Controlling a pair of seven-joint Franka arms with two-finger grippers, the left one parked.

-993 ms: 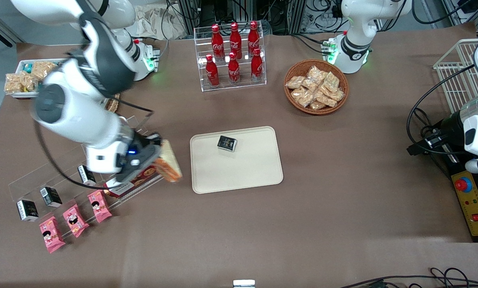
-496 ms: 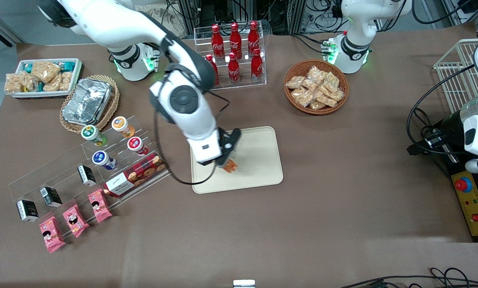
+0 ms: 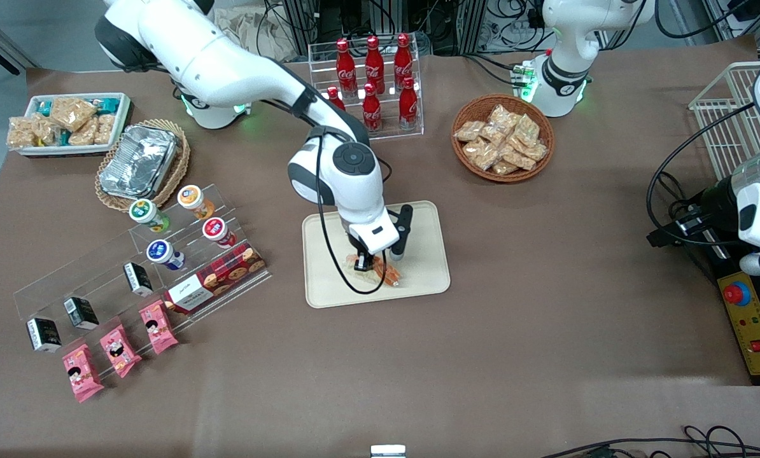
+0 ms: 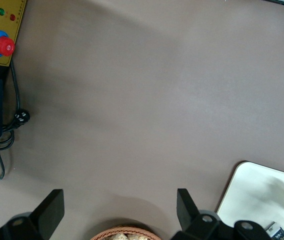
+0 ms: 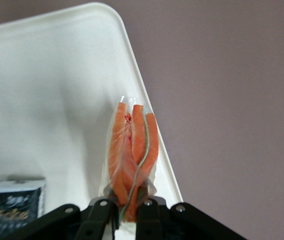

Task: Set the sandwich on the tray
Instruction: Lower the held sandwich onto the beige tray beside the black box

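The sandwich [image 5: 132, 152], a wrapped wedge with orange-red layers and a green strip, is pinched between the fingers of my right gripper [image 5: 128, 202]. In the front view the gripper [image 3: 367, 262] hangs over the cream-beige tray [image 3: 418, 280], and the sandwich [image 3: 383, 272] sits low over the tray's part nearest the front camera; whether it touches the tray I cannot tell. The tray's rim [image 5: 147, 100] runs close beside the sandwich. A small black packet [image 5: 16, 212] lies on the tray beside the gripper. The tray's corner [image 4: 252, 190] also shows in the left wrist view.
A rack of red cola bottles [image 3: 370, 83] and a wicker basket of tan snack packets [image 3: 502, 137] stand farther from the camera than the tray. A clear stepped shelf of cups and packets [image 3: 144, 267], a foil container [image 3: 138, 160] and a white snack bin [image 3: 68, 121] lie toward the working arm's end.
The gripper has carried the sandwich from beside the clear shelf to over the tray, then lowered it toward the tray's near part. The arm has swung with it.
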